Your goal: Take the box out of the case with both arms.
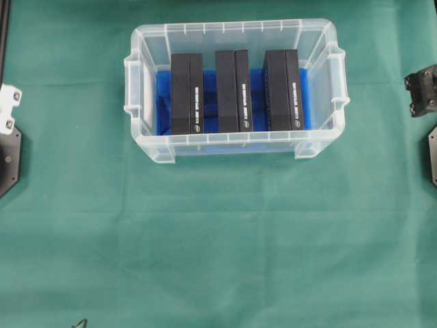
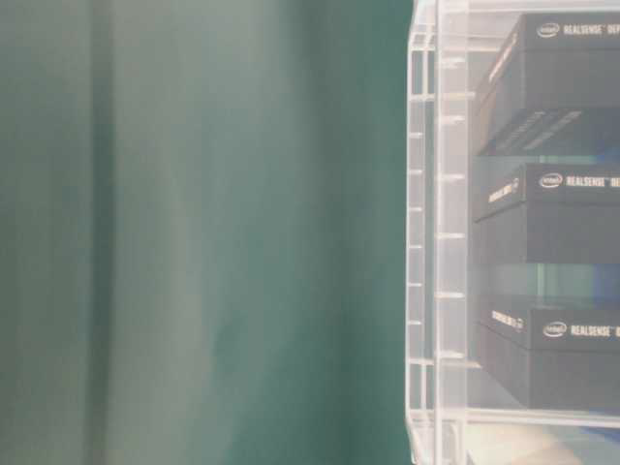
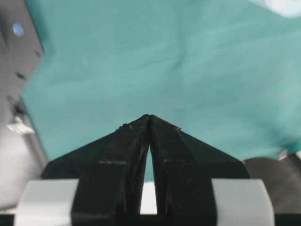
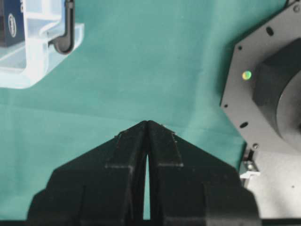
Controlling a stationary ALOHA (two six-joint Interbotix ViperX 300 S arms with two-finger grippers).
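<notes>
- Closest to the left wrist camera: left gripper (image 3: 149, 117), black fingers pressed together at the tips, clenched on nothing, above bare green cloth (image 3: 155, 66).
- At left edge of overhead view: white bracket (image 1: 9, 104) and dark base plate (image 1: 9, 158) on the cloth, well apart from the case.
- In the upper middle of overhead view: case (image 1: 235, 145), clear plastic with ribbed rim and side handles, resting on the cloth, blue sheet (image 1: 209, 102) on its bottom.
- Inside the case, three black boxes standing side by side, apart from each other: left box (image 1: 186, 93), middle box (image 1: 233, 91), right box (image 1: 282, 89); blue visible between them.
- In table-level view: same boxes seen through the clear wall, white "REALSENSE" print on them; rest of this view blurred, probably only green cloth.
- At right edge of overhead view: dark arm part (image 1: 423, 90), well apart from the case.
- In right wrist view: right gripper (image 4: 147, 123), fingers also closed tip to tip, empty, over the cloth; corner of the case at upper left, grey base plate (image 4: 263, 84) at right.
</notes>
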